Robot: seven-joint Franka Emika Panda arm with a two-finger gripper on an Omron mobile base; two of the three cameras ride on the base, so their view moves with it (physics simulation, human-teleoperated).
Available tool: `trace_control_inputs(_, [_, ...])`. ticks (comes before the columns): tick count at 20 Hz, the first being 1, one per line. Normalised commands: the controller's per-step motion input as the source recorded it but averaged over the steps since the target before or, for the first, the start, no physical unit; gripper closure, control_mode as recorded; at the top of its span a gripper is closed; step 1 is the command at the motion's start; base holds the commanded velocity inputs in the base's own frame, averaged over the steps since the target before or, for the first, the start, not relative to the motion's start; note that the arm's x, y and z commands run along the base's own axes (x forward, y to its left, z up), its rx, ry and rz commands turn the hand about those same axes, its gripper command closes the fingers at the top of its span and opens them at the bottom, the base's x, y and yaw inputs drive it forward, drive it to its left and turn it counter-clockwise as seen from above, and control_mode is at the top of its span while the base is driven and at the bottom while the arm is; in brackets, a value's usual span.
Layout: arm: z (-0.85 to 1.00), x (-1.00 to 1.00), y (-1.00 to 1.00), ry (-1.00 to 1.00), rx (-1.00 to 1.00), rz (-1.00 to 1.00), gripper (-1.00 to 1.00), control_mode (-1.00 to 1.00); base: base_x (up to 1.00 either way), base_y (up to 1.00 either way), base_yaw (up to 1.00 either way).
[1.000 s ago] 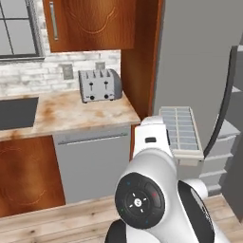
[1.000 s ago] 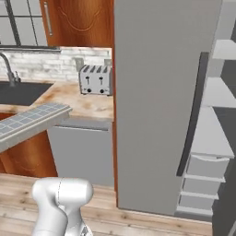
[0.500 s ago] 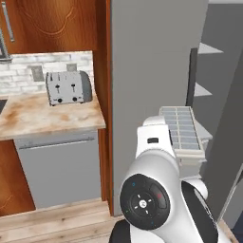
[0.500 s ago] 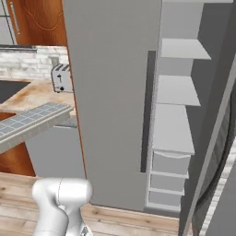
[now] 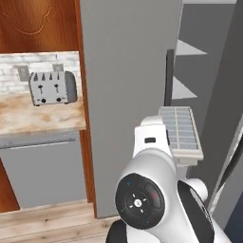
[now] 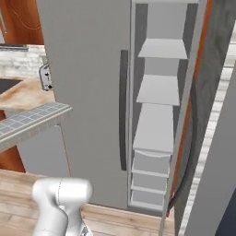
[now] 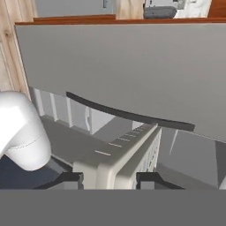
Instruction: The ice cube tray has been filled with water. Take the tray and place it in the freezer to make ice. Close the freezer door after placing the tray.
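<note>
The ice cube tray [image 5: 182,133], a pale grid of square cells, is held level above the arm, in front of the fridge. In the hand view my gripper [image 7: 110,178] is shut on the ice cube tray [image 7: 132,154], one dark fingertip at each side of its near end. From the right base camera the tray [image 6: 32,120] juts in from the left. The freezer [image 6: 156,97] stands open, showing pale shelves and drawers [image 6: 150,173]. The freezer door [image 6: 203,115] is swung out to the right, seen edge-on with its dark handle [image 6: 188,152].
The fridge's other grey door [image 5: 128,90] is closed, with a dark vertical handle [image 6: 123,110]. To the left are a marbled counter [image 5: 38,118] carrying a toaster [image 5: 51,88], a grey dishwasher front [image 5: 42,171] and a brown cabinet side panel. Wooden floor lies below.
The whole picture has slid left: the base has driven right, from the counter to the open freezer. The tray stays held in the gripper.
</note>
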Motion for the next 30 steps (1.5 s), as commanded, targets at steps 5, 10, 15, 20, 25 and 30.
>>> trace_control_inputs(5, [0.0, 0.0, 0.0, 0.0, 0.0, 0.0, 1.0, 1.0, 0.14, -0.75, 0.11])
trace_control_inputs(10, [0.0, 0.0, 0.0, 0.0, 0.0, 0.0, 1.0, 1.0, 0.39, -0.41, 0.1])
trace_control_inputs(15, [0.0, 0.0, 0.0, 0.0, 0.0, 0.0, 1.0, 1.0, 0.52, -0.24, 0.04])
trace_control_inputs(20, [0.0, 0.0, 0.0, 0.0, 0.0, 0.0, 1.0, 1.0, 0.33, -0.35, 0.0])
trace_control_inputs(25, [0.0, 0.0, 0.0, 0.0, 0.0, 0.0, 1.0, 1.0, 0.02, -0.58, -0.02])
trace_control_inputs(30, [0.0, 0.0, 0.0, 0.0, 0.0, 0.0, 1.0, 1.0, 0.23, -0.39, -0.06])
